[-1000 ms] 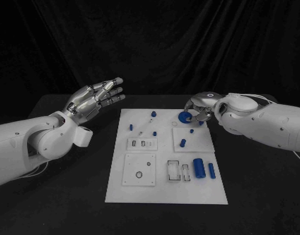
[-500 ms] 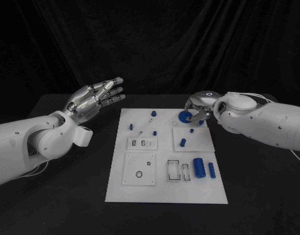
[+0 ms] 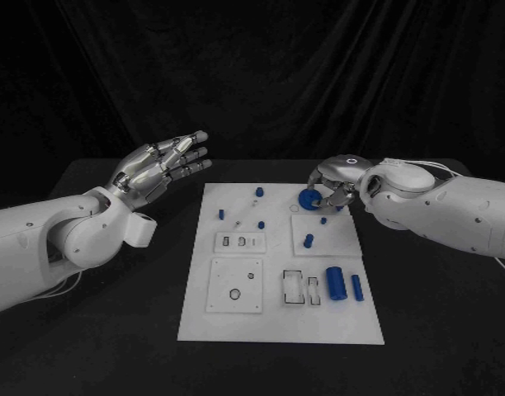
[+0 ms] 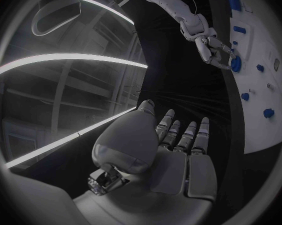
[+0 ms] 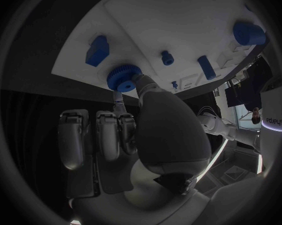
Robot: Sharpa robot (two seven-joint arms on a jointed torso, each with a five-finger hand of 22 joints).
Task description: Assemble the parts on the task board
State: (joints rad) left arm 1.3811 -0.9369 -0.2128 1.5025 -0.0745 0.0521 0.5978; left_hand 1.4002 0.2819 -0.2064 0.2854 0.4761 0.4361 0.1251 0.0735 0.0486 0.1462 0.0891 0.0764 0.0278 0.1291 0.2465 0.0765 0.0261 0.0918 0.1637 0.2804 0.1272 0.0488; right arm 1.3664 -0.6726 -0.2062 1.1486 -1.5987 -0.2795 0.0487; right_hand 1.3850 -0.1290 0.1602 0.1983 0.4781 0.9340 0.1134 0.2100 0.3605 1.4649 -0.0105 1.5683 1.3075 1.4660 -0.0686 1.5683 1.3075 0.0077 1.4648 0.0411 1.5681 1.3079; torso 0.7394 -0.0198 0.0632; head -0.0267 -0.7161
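Observation:
The white task board (image 3: pixel 279 318) lies in the middle of the black table. My right hand (image 3: pixel 333 191) is over the board's far right corner and pinches a blue toothed gear (image 3: pixel 309 198) between thumb and finger; in the right wrist view the gear (image 5: pixel 121 78) sits near the board's (image 5: pixel 178 15) edge, and I cannot tell whether it touches. My left hand (image 3: pixel 163 167) is raised left of the board, fingers straight and holding nothing. The left wrist view shows that palm (image 4: pixel 172 155), with the right hand (image 4: pixel 210 47) and gear (image 4: pixel 235 63) beyond.
Small blue pegs (image 3: pixel 258 191) (image 3: pixel 220 214) (image 3: pixel 309 241) stand on the board's far half. A thick blue cylinder (image 3: pixel 336 283) and a thin blue bar (image 3: pixel 356 286) lie at its near right beside black-outlined slots (image 3: pixel 292 286). Black table surrounds the board.
My right hand with the gear has shifted very slightly sideways. The left hand has not moved.

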